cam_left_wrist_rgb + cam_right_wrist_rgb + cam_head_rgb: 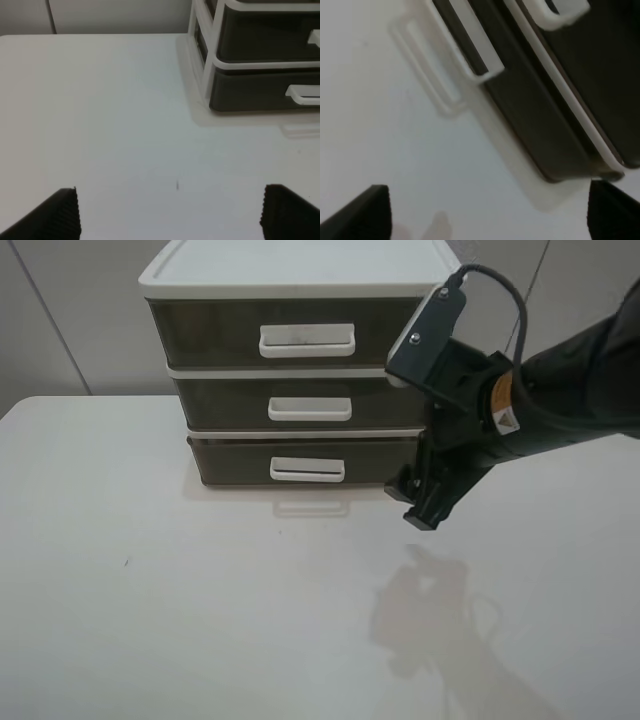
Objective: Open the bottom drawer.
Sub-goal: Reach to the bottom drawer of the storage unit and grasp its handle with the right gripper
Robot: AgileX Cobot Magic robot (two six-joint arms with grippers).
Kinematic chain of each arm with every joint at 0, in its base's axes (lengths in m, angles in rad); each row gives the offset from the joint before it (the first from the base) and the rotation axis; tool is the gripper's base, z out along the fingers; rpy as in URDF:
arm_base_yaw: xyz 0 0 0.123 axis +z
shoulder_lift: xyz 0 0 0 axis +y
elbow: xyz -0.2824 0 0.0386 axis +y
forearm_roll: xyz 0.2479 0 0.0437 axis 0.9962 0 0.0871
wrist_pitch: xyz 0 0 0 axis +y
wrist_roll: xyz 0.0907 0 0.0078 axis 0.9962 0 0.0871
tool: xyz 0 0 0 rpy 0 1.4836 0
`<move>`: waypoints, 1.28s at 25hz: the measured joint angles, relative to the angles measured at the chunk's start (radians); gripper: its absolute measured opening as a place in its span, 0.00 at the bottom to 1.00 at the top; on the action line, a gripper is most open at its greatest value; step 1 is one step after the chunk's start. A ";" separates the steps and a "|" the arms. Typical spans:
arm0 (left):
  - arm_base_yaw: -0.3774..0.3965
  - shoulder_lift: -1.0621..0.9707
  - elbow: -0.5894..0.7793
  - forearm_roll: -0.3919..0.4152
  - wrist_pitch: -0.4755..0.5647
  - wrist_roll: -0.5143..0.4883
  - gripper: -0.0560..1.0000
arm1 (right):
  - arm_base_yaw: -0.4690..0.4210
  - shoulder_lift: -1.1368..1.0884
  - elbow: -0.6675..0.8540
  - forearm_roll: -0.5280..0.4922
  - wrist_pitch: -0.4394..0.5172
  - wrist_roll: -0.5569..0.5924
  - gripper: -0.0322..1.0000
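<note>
The bottom drawer is the lowest of three in a white-framed unit and sits flush in it. Its small white loop handle shows a dark slot. My right gripper hangs well above the table at the drawer's front right corner, to the right of the handle, touching nothing. In the right wrist view the drawer and handle lie ahead of the gripper, whose fingers stand wide apart and empty. In the left wrist view my left gripper is open and empty, high over the table, with the drawer far off.
The drawer unit stands at the back middle of the white table. The middle drawer and the top drawer are shut. A grey wall runs behind. The left arm does not show in the exterior high view.
</note>
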State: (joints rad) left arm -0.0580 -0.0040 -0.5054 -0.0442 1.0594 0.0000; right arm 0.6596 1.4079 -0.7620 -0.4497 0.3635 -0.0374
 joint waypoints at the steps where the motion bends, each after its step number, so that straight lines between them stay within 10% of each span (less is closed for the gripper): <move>1: 0.000 0.000 0.000 0.000 0.000 0.000 0.76 | 0.000 0.020 0.000 0.003 -0.033 0.000 0.78; 20: 0.000 0.000 0.000 0.000 0.000 0.000 0.76 | 0.113 0.333 -0.004 -0.349 -0.309 -0.030 0.76; 32: 0.000 0.000 0.000 0.000 0.000 0.000 0.76 | 0.078 0.421 -0.106 -0.163 -0.363 -0.313 0.76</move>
State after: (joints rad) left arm -0.0580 -0.0040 -0.5054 -0.0442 1.0594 0.0000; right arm 0.7378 1.8292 -0.8681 -0.6131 0.0000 -0.3504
